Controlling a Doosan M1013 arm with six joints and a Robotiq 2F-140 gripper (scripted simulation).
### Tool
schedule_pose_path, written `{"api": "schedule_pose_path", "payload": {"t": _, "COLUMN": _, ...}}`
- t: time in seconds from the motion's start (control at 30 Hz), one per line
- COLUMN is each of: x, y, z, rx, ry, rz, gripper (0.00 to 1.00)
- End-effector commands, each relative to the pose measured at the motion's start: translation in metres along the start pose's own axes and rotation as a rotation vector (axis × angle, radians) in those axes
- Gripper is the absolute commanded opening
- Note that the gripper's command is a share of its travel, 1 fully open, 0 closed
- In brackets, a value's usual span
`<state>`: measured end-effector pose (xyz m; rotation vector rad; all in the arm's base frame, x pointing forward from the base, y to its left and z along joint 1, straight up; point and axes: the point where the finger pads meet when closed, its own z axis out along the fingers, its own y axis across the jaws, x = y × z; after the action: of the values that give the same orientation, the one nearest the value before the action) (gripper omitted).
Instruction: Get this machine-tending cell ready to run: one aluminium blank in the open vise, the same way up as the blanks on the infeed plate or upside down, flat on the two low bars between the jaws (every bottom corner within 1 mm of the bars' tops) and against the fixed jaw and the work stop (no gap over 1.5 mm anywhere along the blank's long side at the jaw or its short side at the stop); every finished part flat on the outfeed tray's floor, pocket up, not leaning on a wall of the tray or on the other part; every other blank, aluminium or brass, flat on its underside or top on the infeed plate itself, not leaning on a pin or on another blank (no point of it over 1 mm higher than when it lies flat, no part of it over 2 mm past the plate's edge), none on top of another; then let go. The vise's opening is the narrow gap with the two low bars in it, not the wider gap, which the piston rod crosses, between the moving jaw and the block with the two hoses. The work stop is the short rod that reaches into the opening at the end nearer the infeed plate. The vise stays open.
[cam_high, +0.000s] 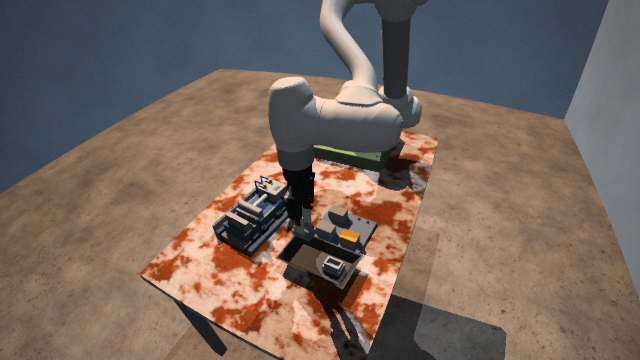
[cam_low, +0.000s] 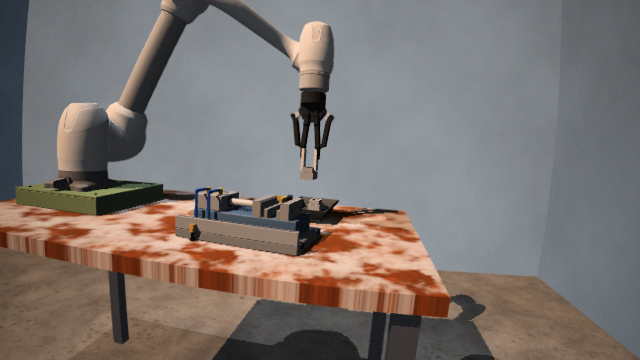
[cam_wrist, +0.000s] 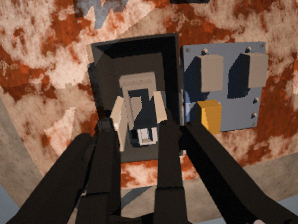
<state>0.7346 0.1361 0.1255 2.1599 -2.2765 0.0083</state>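
Observation:
My gripper (cam_high: 304, 228) (cam_low: 309, 167) (cam_wrist: 140, 104) is shut on a finished part (cam_low: 308, 174) (cam_wrist: 138, 80), a grey block whose pocket faces up toward the wrist camera. It hangs well above the table, over the outfeed tray in the wrist view. A second finished part (cam_high: 333, 267) (cam_wrist: 147, 136) is in the dark outfeed tray (cam_high: 305, 260) (cam_wrist: 155, 57), pocket up, near one end. Two aluminium blanks (cam_high: 338, 214) (cam_high: 326, 229) (cam_wrist: 211, 73) (cam_wrist: 257, 70) and a brass blank (cam_high: 349, 238) (cam_wrist: 209, 116) are on the infeed plate (cam_high: 364, 228) (cam_wrist: 235, 114). No blank shows in the vise (cam_high: 250, 212) (cam_low: 242, 237).
The vise's blue hoses (cam_high: 260, 182) (cam_low: 202, 190) stand up at its end nearer the green robot base (cam_high: 350, 156) (cam_low: 96, 199). Small pins (cam_wrist: 256, 100) rise from the infeed plate. The outfeed tray has raised walls and lies directly beside the plate.

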Motion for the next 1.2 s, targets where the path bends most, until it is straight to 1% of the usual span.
{"api": "schedule_pose_path", "payload": {"t": 0.0, "x": 0.0029, "y": -0.0013, "z": 0.0015, "rx": -0.004, "ry": 0.0, "rz": 0.002, "gripper": 0.0}}
{"api": "schedule_pose_path", "payload": {"t": 1.17, "x": 0.007, "y": -0.0049, "z": -0.0003, "rx": -0.004, "ry": 0.0, "rz": 0.004, "gripper": 0.0}}
